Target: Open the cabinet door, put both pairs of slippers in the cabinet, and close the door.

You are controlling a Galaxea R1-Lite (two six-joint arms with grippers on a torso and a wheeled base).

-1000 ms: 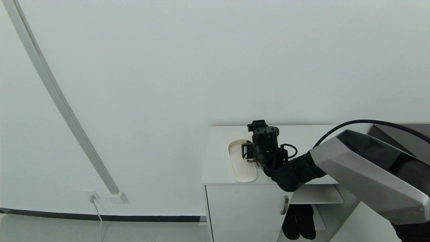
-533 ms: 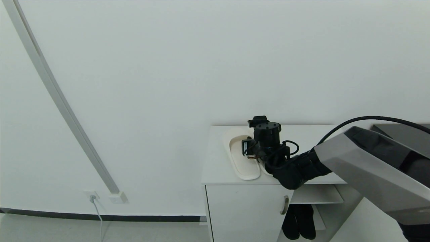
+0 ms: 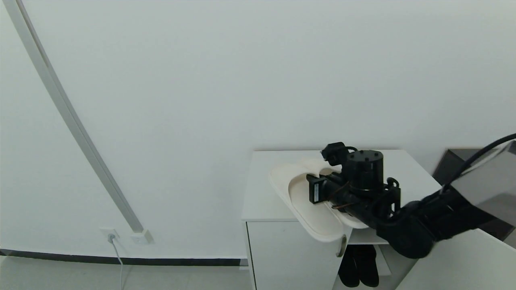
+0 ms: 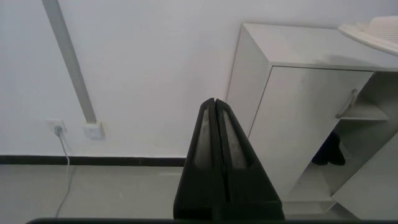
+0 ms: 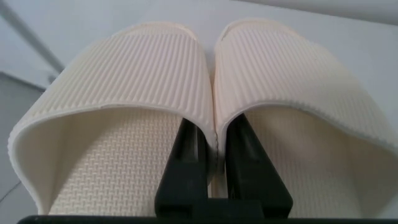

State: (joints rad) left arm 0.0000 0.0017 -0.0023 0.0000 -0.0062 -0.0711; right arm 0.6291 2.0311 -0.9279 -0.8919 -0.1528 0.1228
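While the right jaws were closed on the cream slippers (image 3: 318,217), one finger sat inside each slipper and the two adjoining strap walls were pinched between them. The pair lay side by side, tilted, with the toes over the top of the cabinet (image 3: 262,193) and the heels hanging out past its front edge. From the left wrist view the pair looked raised off the top, though contact at the toes could not be ruled out. The heels hung in front of the upper right corner of the left door (image 3: 294,253), which was shut, just above its handle (image 3: 342,245).

The cabinet's right half stood open, with the right door (image 3: 455,262) swung out toward the robot. Inside, the black slippers (image 3: 358,270) stood upright, side by side, on the lower level beneath a shelf (image 3: 365,239).

The left jaws were pressed together with nothing between them, well off the cabinet's left side, facing the wall. A grey conduit (image 3: 72,117) ran down that wall to a socket (image 3: 109,234), from which a cable (image 3: 119,262) dropped toward the floor.
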